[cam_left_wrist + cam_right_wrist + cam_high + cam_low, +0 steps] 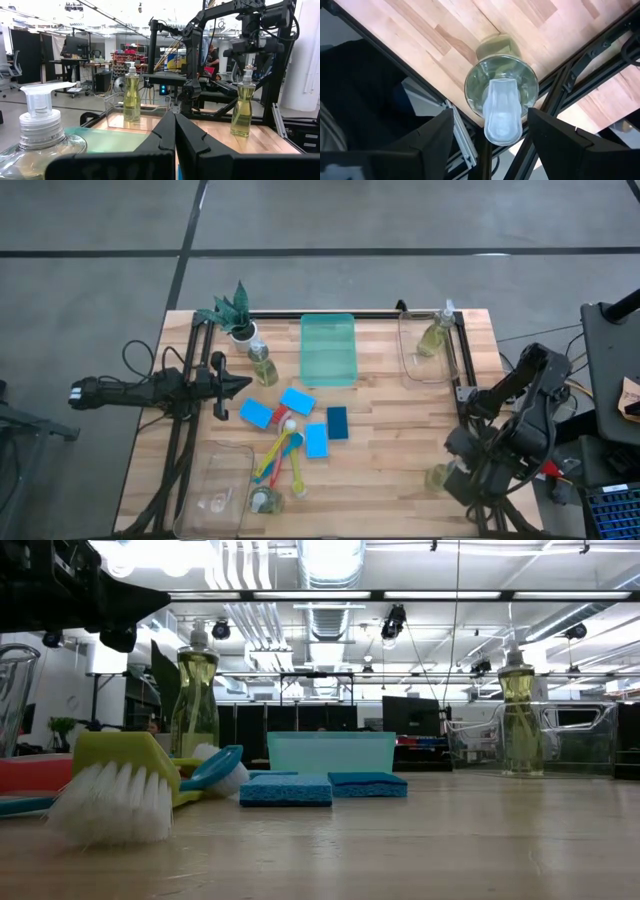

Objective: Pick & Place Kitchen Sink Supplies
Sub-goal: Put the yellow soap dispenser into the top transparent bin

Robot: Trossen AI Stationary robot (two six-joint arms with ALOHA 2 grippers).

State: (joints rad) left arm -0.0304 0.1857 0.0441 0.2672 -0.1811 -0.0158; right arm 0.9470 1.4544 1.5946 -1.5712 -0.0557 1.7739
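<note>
A clear bottle of yellowish soap [439, 477] stands on its base near the table's near right corner. My right gripper [492, 120] hangs open above it, one finger on each side of its white pump top [502, 117], apart from it. My left gripper [240, 386] is shut and waits level over the table's left side, beside another soap bottle [262, 364]. Several blue sponges [297, 401] and coloured brushes [280, 452] lie mid-table. A third bottle [432, 338] stands in the far right clear tray, and one more [265, 500] is at the near left.
A green tray [328, 348] sits at the far middle. Clear trays are at the far right [408, 358] and near left [210, 485]. A potted plant [233, 310] stands at the far left. Black frame rails [462, 360] run along the table's sides. Bare wood [390, 440] lies between sponges and right arm.
</note>
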